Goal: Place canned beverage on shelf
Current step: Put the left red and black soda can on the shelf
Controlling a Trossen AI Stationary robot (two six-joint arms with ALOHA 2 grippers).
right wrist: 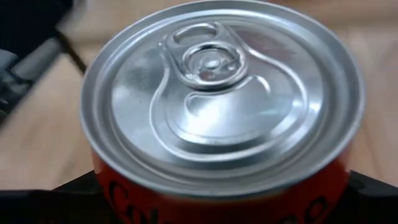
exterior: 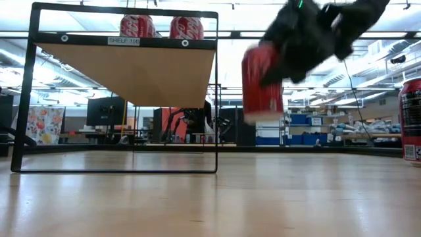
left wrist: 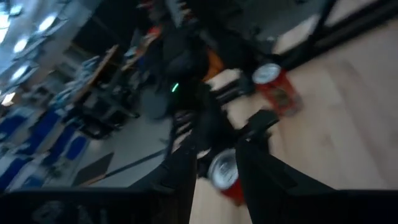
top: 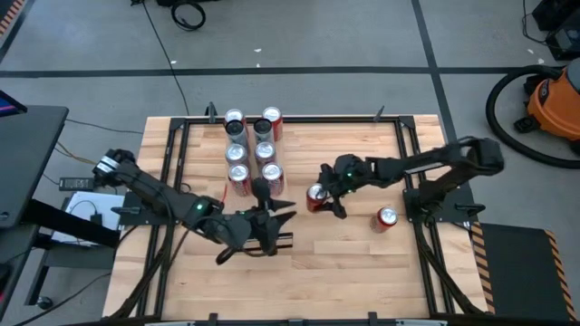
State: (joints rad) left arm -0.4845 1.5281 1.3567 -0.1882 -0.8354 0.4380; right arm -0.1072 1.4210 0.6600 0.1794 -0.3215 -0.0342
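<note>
One can [top: 316, 196] hangs above mid-table, clamped in the right gripper [top: 328, 196], fingers closed on it. Carry step, I judge: next, lift it onto the shelf [exterior: 125, 41] near the far edge. Left gripper [top: 275, 223] waits, fingers partly open.

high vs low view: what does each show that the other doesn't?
Only high: the left gripper, fingers partly open, away from any can, and the full rows of cans on the shelf. Only low: the held can is lifted clear of the table, and the shelf's underside and label show. Both: the right gripper shut on the held can, the spare can standing on the table, and cans already on the shelf.
</note>
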